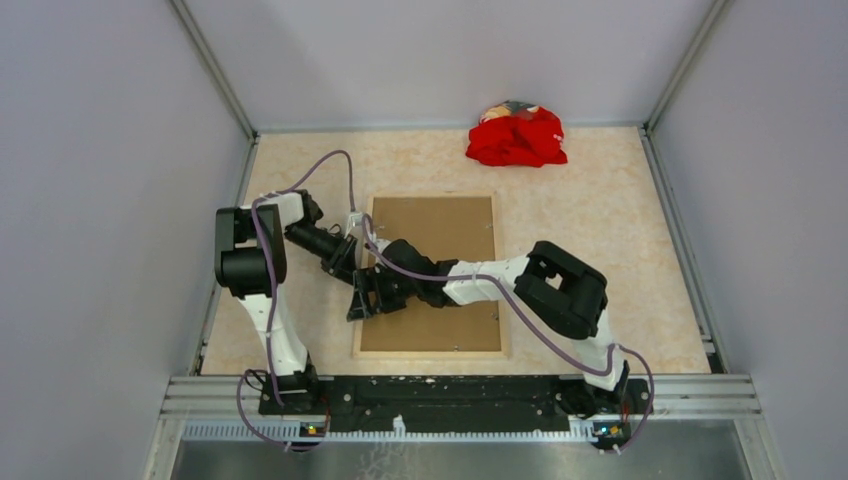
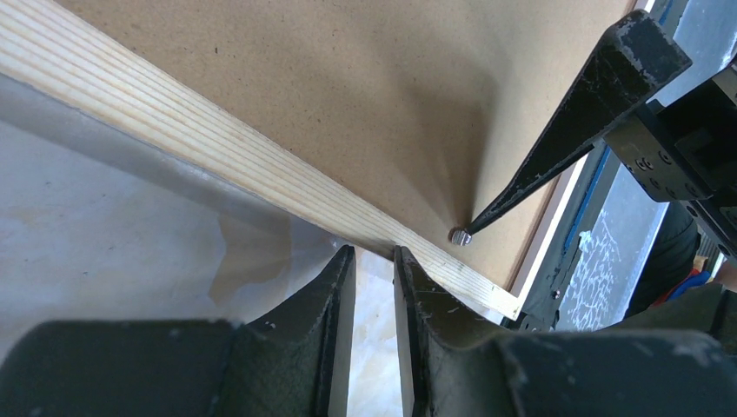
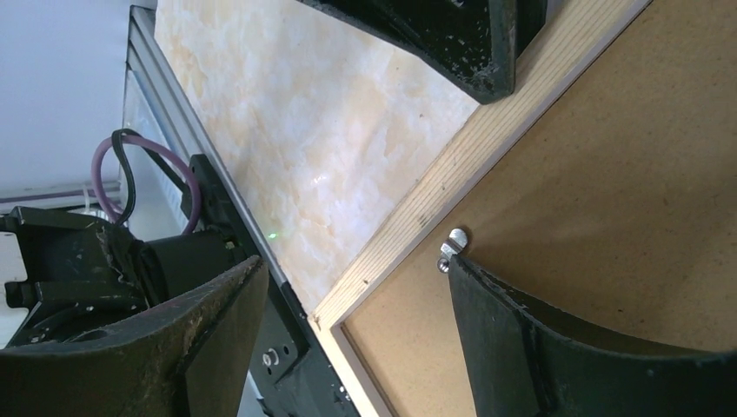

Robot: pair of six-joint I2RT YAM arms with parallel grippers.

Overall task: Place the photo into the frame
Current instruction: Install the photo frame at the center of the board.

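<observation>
My left jaws are barely parted, a narrow slot with nothing in it, only pale marbled counter (image 2: pixel 104 261) showing through. The tips sit right at the outer edge of the left rail of the frame (image 1: pixel 430 353). My right jaws are spread wide and empty too. One finger (image 2: pixel 565 130) has its point down on a little metal tab (image 2: pixel 459 235) at the board's edge, just inside that same rail. The frame lies flat, back up, in the middle of the counter. It has thin rails of light, straight-grained wood, with the long sides running away from my bases. A plain brown backing board (image 1: pixel 440 230) fills the opening, with a thin pale lip along the inside of the rail. A red cloth (image 1: pixel 516 138) is bunched at the far edge, well apart.
</observation>
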